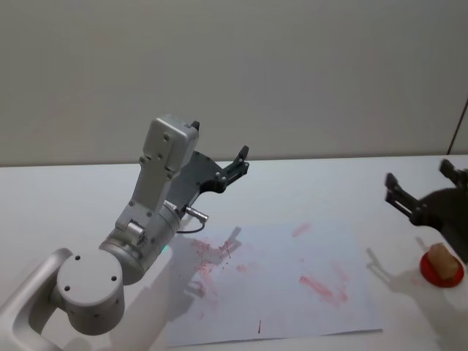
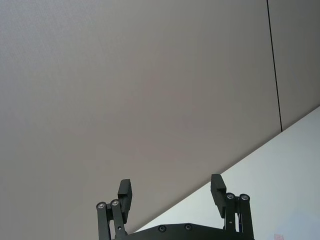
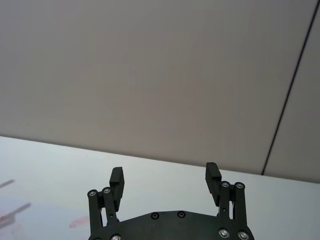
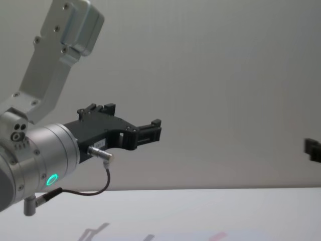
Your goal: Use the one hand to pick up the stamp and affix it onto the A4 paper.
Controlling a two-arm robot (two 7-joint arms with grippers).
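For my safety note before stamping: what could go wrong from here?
1. The open right gripper hangs near the small stamp on its red dish; an off-centre grip may tip the stamp or drag the dish.
2. The A4 paper already bears many red smears; a new print may overlap them and be hard to read.
The left gripper hangs raised above the table.
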